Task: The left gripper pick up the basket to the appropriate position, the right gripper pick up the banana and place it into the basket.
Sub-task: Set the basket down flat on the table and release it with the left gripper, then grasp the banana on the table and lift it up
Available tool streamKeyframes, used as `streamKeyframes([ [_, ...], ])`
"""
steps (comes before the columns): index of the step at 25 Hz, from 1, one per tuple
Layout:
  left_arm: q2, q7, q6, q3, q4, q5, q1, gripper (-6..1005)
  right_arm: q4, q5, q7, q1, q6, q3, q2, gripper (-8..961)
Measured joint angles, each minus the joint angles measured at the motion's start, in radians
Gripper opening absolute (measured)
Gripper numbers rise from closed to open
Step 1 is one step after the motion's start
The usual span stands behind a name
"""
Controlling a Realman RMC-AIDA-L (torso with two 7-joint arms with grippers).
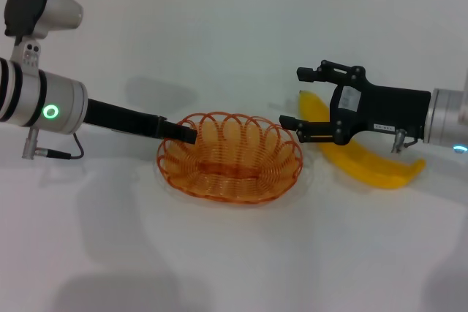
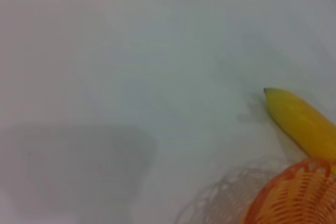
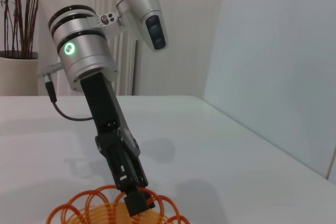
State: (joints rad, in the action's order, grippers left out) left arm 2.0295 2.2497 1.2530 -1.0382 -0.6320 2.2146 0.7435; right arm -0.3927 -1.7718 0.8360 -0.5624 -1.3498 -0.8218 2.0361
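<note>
The orange wire basket (image 1: 230, 157) sits at the table's middle. It also shows in the left wrist view (image 2: 294, 198) and the right wrist view (image 3: 89, 209). My left gripper (image 1: 189, 134) reaches in from the left and is half open at the basket's left rim, as the right wrist view (image 3: 137, 203) shows. The yellow banana (image 1: 369, 166) lies on the table just right of the basket, and one end shows in the left wrist view (image 2: 304, 121). My right gripper (image 1: 298, 99) is open and empty, over the banana's far end, its fingertips close to the basket's right rim.
The white table (image 1: 219, 268) spreads around the basket, with a tiled wall edge at the back. A potted plant (image 3: 16, 35) and a curtain stand far behind the left arm.
</note>
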Motion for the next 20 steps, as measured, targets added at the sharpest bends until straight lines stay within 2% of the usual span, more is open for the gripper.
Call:
streamKeyframes([
  [4,0.0,0.001,0.011,0.0,-0.015,0.001,-0.007,507,0.0,0.001,0.0,0.006,0.0,0.002,-0.001,874],
  [8,-0.001,0.004,0.058,0.001,-0.116,-0.005,-0.054,594,-0.006,0.004,0.0,0.023,-0.002,0.003,-0.003,874],
  [11,0.001,0.004,0.109,-0.002,-0.277,-0.038,-0.141,820,-0.012,0.008,0.0,0.034,-0.007,0.019,-0.003,874],
  [14,0.002,-0.01,0.176,-0.005,-0.44,-0.078,-0.229,856,-0.012,0.008,0.0,0.039,-0.01,0.047,-0.004,873],
  [20,0.002,-0.188,0.249,-0.003,-0.601,-0.093,-0.348,877,-0.012,0.009,0.0,0.044,-0.011,0.067,-0.005,873],
])
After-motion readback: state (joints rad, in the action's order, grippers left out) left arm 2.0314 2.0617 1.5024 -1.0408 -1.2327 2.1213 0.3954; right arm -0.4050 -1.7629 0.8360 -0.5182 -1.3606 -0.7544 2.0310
